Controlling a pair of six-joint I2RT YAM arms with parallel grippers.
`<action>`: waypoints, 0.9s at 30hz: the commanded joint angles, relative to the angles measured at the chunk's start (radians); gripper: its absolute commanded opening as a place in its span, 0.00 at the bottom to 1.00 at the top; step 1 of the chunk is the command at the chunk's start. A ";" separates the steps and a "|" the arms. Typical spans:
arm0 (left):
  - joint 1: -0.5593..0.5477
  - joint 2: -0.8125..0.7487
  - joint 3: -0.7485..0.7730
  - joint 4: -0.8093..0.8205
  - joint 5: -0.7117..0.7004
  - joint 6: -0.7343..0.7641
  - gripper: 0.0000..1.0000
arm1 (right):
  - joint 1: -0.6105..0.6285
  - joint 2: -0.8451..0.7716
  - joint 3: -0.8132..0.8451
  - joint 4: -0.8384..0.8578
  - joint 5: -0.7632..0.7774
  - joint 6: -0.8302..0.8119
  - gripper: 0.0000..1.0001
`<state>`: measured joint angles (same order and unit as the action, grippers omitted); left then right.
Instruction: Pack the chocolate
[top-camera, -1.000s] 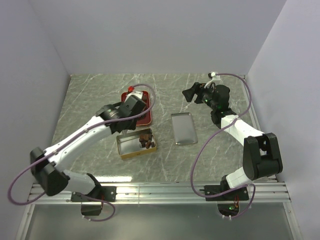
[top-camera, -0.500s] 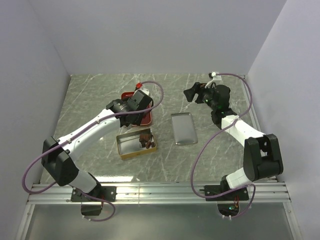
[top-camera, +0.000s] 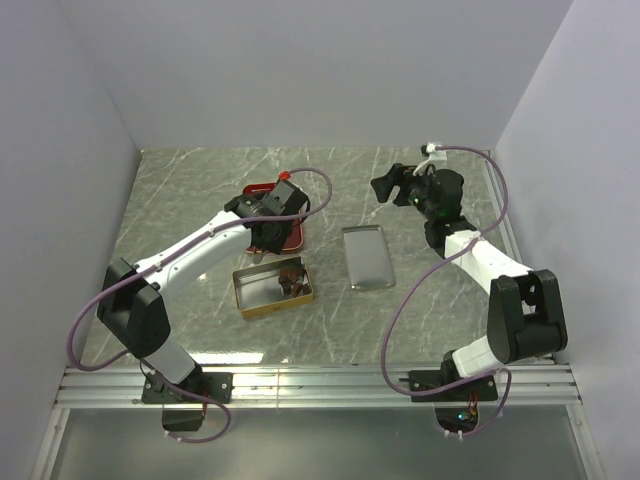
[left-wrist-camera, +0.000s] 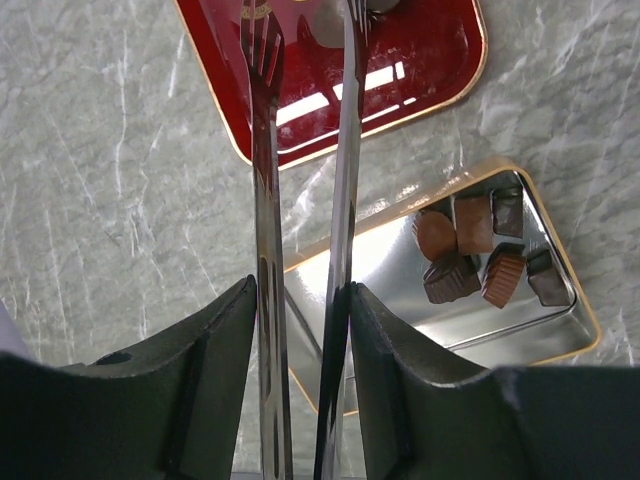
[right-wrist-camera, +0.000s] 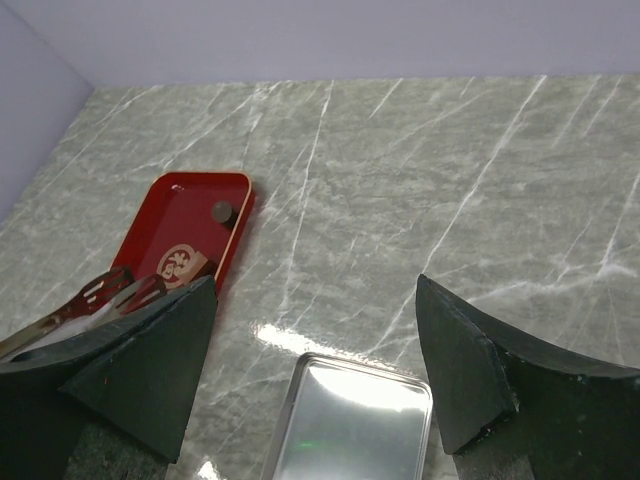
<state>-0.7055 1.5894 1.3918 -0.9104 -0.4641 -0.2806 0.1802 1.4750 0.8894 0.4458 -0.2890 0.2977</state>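
My left gripper (top-camera: 268, 208) (left-wrist-camera: 302, 295) is shut on a pair of metal tongs (left-wrist-camera: 262, 150). The tongs reach out over the red tray (top-camera: 293, 238) (left-wrist-camera: 420, 60). One small round chocolate (right-wrist-camera: 221, 210) lies on the tray (right-wrist-camera: 190, 225), beyond the tong tips (right-wrist-camera: 100, 295). The gold tin (top-camera: 258, 292) (left-wrist-camera: 585, 325) sits just in front of the tray. It holds several brown chocolates (top-camera: 291, 280) (left-wrist-camera: 470, 250) at its right end. My right gripper (top-camera: 385, 187) (right-wrist-camera: 315, 300) is open and empty, held above the table behind the tin's lid.
The silver tin lid (top-camera: 366, 257) (right-wrist-camera: 350, 430) lies flat on the marble table to the right of the tin. Walls close the table on the left, back and right.
My left arm has moved down a little over the red tray, with the tongs. The right arm has barely moved.
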 joint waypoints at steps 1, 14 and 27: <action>0.008 -0.008 0.047 -0.007 0.034 0.043 0.47 | -0.012 -0.033 0.020 0.022 0.004 -0.006 0.87; 0.015 -0.028 0.050 -0.054 0.082 0.058 0.48 | -0.016 -0.027 0.025 0.022 -0.006 0.000 0.87; 0.014 -0.074 0.027 -0.107 0.082 0.044 0.47 | -0.016 -0.050 0.009 0.039 -0.010 0.008 0.87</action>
<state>-0.6941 1.5650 1.4029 -1.0008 -0.3885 -0.2306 0.1711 1.4719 0.8894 0.4480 -0.2905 0.2989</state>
